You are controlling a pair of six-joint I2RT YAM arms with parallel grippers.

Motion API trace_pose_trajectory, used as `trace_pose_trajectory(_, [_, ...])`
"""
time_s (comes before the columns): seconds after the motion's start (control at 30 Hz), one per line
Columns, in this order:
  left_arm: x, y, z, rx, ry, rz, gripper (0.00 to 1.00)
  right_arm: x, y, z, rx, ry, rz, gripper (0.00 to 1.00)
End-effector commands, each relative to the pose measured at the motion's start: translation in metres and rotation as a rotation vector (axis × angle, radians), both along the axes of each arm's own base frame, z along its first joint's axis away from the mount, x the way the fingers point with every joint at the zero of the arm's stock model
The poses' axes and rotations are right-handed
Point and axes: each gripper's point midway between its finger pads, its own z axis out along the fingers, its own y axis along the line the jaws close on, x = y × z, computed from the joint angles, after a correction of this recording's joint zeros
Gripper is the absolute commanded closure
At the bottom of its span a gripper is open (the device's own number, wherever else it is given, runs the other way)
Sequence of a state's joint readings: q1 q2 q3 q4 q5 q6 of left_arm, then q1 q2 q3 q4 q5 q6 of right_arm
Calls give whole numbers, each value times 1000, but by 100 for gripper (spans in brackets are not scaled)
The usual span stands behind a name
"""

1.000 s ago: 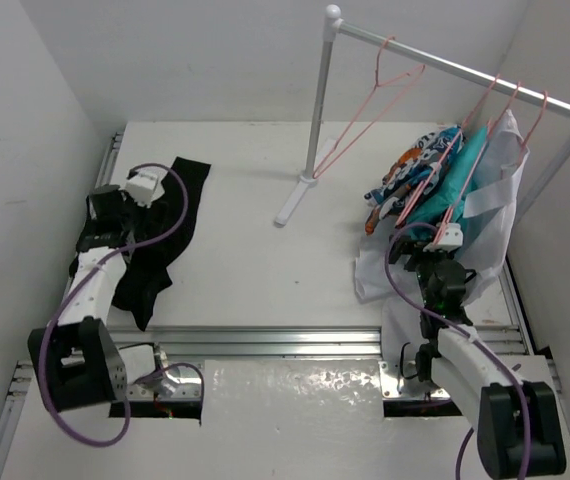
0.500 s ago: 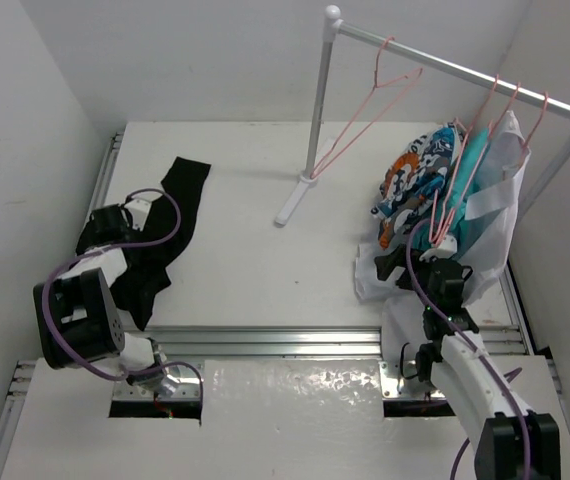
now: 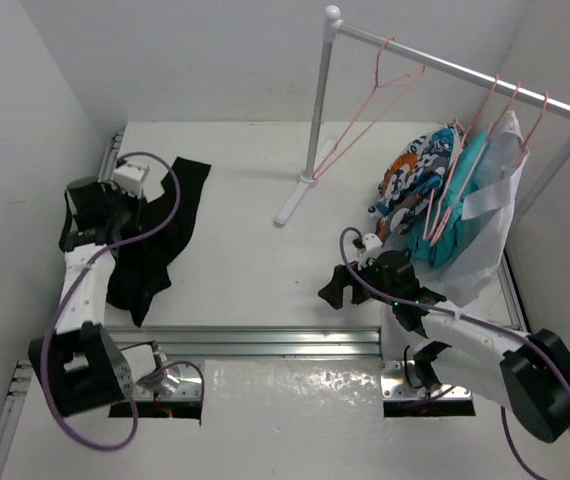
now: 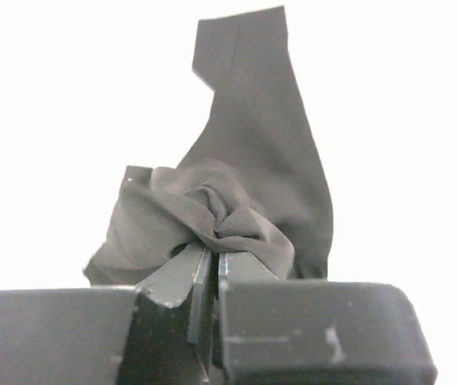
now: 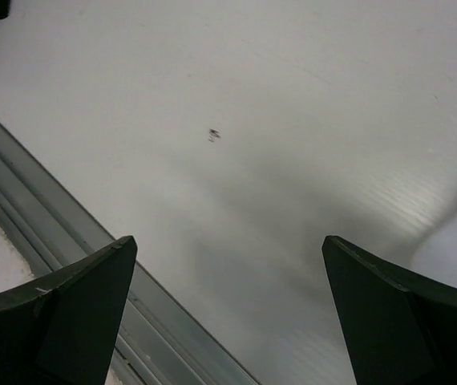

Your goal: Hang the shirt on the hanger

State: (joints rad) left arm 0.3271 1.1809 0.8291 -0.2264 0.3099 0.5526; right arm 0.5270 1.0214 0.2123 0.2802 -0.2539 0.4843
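The black shirt (image 3: 155, 240) lies crumpled at the left of the table, one sleeve stretched toward the back. My left gripper (image 3: 77, 218) sits at the shirt's left edge. In the left wrist view this gripper (image 4: 215, 253) is shut on a bunched fold of the shirt (image 4: 244, 160), which puckers over the fingertips. The empty pink hanger (image 3: 375, 110) hangs on the rail at the back, tilted, far from the shirt. My right gripper (image 3: 333, 290) hovers low over the bare table right of centre. Seen from its wrist, the right gripper (image 5: 228, 245) is open with nothing between its fingers.
The rack's white post (image 3: 315, 100) and foot (image 3: 293, 205) stand at mid-back. A patterned garment (image 3: 410, 175), a teal one (image 3: 455, 205) and a white one (image 3: 487, 235) hang on pink hangers at the right. An aluminium rail (image 3: 265, 340) runs along the near edge.
My left gripper closed on the shirt's fold and rose a little. The right arm swung away from the hanging clothes, leftward and down over the table.
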Motion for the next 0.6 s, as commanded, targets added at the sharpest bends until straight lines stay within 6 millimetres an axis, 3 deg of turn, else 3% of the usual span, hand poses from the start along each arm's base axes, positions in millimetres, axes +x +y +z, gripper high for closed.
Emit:
trace_pose_trajectory(0.0, [-9,-66,103,-138,-214,-274,100,23,30,42,30,-172,77,1])
trace_pose_trajectory(0.03, [-16,-73,142,-124,-294,-304,100,22,43,51,20,-203,128,1])
trace_pose_trajectory(0.07, [-24,-83,156,-144,-309,-347,100,19,48,44,-10,-183,155,1])
trace_pose_trajectory(0.1, [-32,-90,191,-129,-377,-372,100,16,63,55,-12,-218,210,1])
trace_pose_trajectory(0.17, [-42,-99,217,-152,-398,-400,100,8,78,56,-26,-236,274,1])
trace_pose_trajectory(0.2, [-48,-104,249,-155,-443,-413,100,1,94,68,-11,-286,334,1])
trace_pose_trajectory(0.27, [-57,-114,278,-175,-485,-457,100,-5,113,76,7,-325,390,1])
trace_pose_trajectory(0.3, [-65,-121,309,-188,-538,-476,100,-9,130,92,23,-368,434,1])
trace_pose_trajectory(0.37, [-77,-132,343,-230,-590,-510,100,-6,154,111,29,-399,474,1])
trace_pose_trajectory(0.4, [-86,-137,373,-216,-645,-530,100,-11,165,116,26,-416,509,1])
trace_pose_trajectory(0.47, [-96,-143,398,-235,-686,-550,100,-12,181,123,29,-423,544,1])
trace_pose_trajectory(0.5, [-103,-144,418,-214,-729,-549,100,-12,190,138,60,-446,556,1])
trace_pose_trajectory(0.57, [-101,-136,430,-200,-765,-488,100,-13,196,149,99,-465,564,1])
